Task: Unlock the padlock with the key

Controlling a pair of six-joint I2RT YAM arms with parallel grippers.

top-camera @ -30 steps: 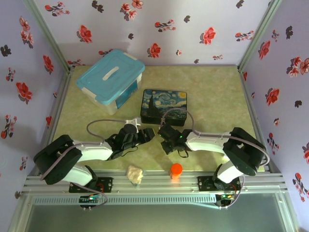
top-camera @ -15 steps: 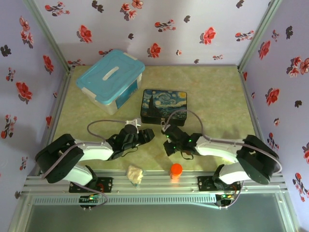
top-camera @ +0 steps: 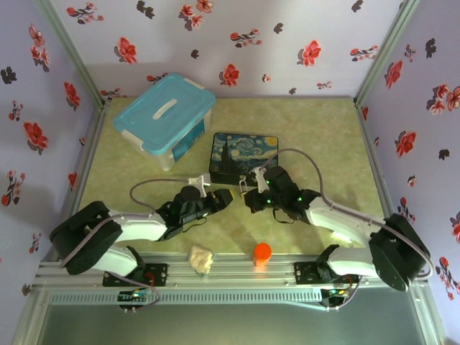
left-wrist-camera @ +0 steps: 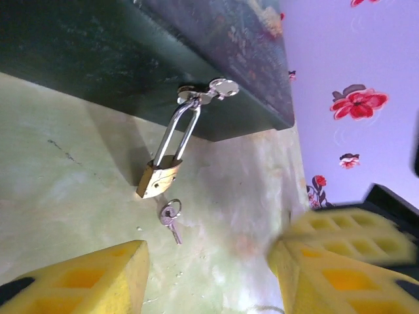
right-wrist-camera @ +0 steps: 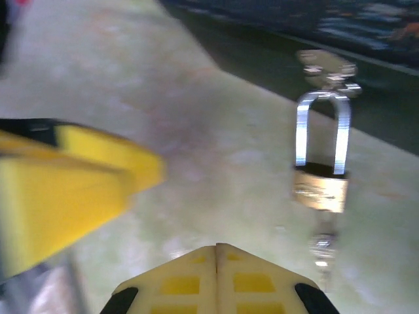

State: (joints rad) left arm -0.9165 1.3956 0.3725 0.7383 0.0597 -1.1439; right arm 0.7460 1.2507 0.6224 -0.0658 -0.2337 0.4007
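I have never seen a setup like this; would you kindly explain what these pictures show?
A left robot arm and a right robot arm stand at the table's near edge. One picture looks down from above; the other two come from cameras on their wrists. On the table are a teal-lidded tub, a painted box, an orange cap and a crumpled pale wad. A brass padlock hangs from the box's hasp, with a small key lying just beneath it. The left tool is open and the right tool is shut; neither seems to hold anything.
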